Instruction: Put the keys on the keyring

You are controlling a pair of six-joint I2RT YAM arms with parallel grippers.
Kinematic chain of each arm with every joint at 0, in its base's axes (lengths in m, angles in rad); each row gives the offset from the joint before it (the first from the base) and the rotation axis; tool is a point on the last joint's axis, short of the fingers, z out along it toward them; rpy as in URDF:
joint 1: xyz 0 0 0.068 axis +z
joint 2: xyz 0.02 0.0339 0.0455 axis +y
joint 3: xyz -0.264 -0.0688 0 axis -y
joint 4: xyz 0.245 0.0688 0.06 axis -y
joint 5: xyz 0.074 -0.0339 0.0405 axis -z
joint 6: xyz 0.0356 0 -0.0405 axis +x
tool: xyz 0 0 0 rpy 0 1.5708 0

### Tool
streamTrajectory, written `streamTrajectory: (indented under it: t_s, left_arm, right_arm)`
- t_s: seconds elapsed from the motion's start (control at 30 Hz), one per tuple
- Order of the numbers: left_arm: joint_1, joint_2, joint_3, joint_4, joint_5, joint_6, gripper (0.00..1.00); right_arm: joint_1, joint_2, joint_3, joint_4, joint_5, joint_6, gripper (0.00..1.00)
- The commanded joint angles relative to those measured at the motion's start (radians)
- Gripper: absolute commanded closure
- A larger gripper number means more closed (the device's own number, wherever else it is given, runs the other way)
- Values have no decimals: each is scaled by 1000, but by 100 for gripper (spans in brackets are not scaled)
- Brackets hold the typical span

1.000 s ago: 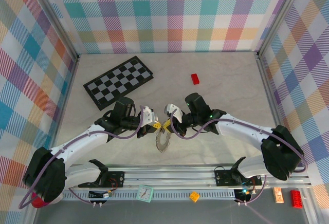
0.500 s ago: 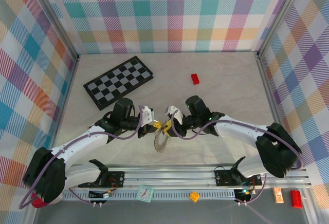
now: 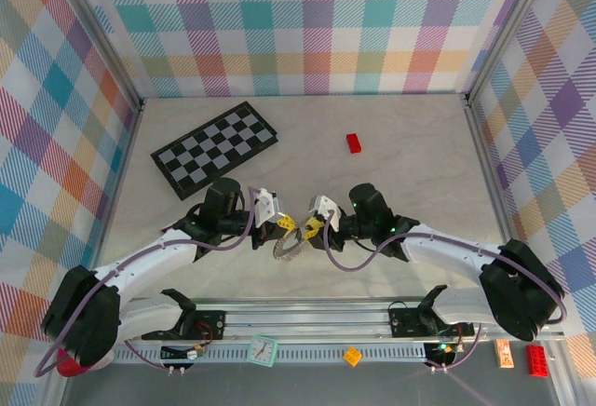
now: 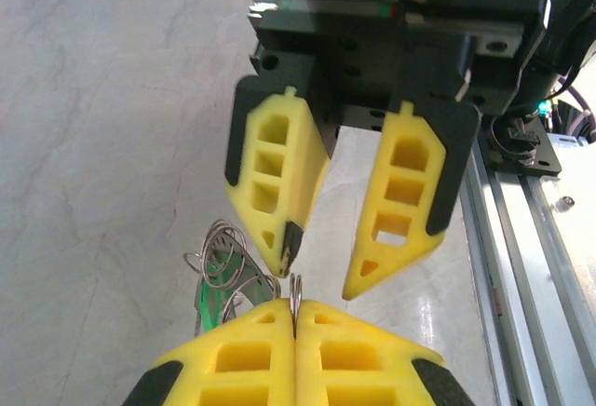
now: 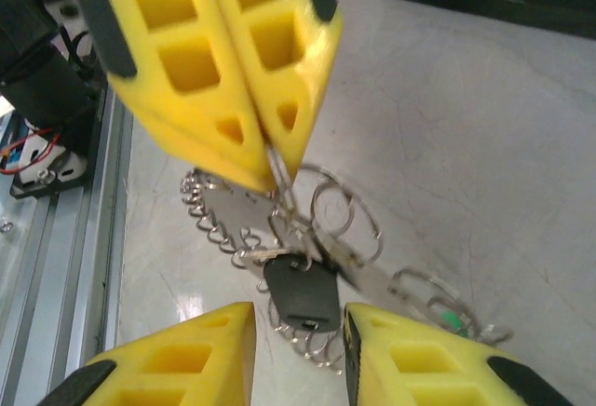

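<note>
My left gripper (image 4: 295, 305) is pinched shut on the keyring (image 5: 228, 212), which hangs on edge, slanting down to the table (image 5: 466, 99). My right gripper (image 5: 298, 318) gapes partway, empty. Its camera shows the black-headed key (image 5: 303, 294) and green-headed key (image 5: 452, 318), too small to tell from above.

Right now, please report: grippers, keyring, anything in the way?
Left gripper shut on keyring. Right gripper open, black key between its fingers, ungripped. Green key by the loops. Red block far back, no obstacle.
</note>
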Motion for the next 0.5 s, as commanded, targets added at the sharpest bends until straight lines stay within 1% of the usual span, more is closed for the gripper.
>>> streamTrajectory:
  t_s: [0.0, 0.1, 0.2, 0.3, 0.47]
  left_arm:
    - [-12, 4, 13, 45, 28, -52, 100]
    - [-13, 3, 15, 52, 11, -99, 100]
    - [-20, 3, 34, 41, -49, -178, 100]
    - [-29, -11, 40, 30, -141, -274, 100]
    - [-60, -55, 37, 22, -278, -433, 100]
  right_arm:
    - [19, 11, -32, 87, 13, 15, 68]
    - [33, 35, -48, 153, 44, 43, 64]
    - [59, 55, -51, 198, 102, 64, 63]
    - [89, 61, -67, 249, 191, 82, 60]
    - [130, 74, -79, 287, 292, 95, 56]
